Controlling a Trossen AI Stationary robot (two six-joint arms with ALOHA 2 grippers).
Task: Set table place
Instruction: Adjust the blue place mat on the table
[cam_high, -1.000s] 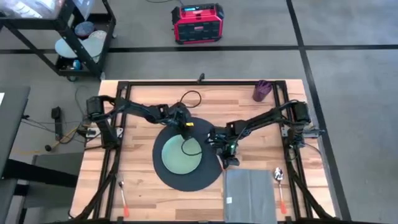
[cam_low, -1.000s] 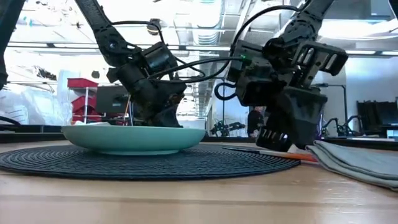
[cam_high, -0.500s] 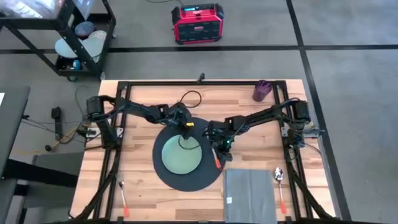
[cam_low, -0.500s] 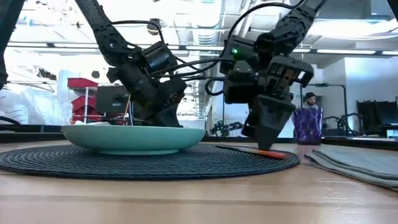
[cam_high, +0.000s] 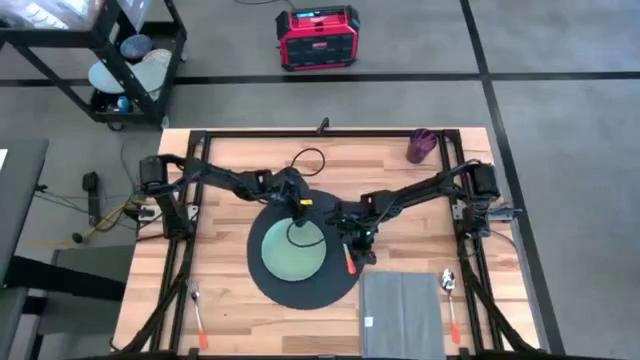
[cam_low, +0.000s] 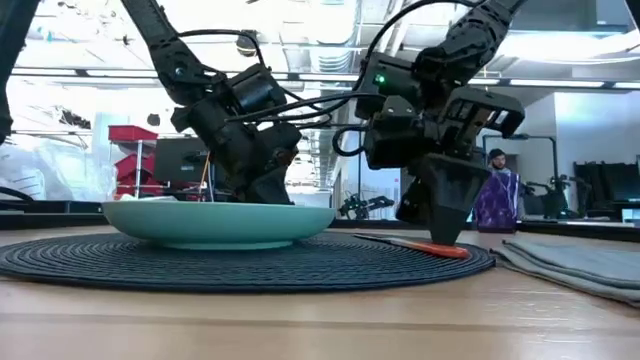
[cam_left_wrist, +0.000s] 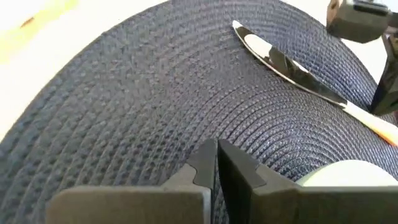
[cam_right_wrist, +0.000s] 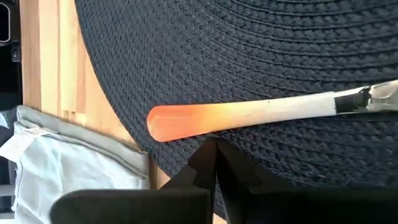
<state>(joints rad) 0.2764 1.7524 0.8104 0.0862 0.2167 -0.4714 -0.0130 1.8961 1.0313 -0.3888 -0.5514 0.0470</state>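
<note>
Here both grippers, left (cam_high: 300, 212) and right (cam_high: 356, 243), sit pinched empty over the placemat (cam_high: 300, 290), knife (cam_high: 349, 262) blade half-hidden

Woven, ribbed matt placemat (cam_right_wrist: 261, 56) lying on striped light-wood table (cam_high: 225, 170), knife's (cam_right_wrist: 261, 115) glossy orange-and-white plastic-looking handle and shining metal blade, soft grey cloth napkin (cam_right_wrist: 68, 168), smooth pale green plate (cam_low: 218, 222).

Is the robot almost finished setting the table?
About halfway. Done: the green plate sits on the round placemat, and a knife lies on the mat beside it. Right now the right tool, shut, hovers over the knife handle. Left: the spoon, the fork and the napkin wait on the table.
</note>
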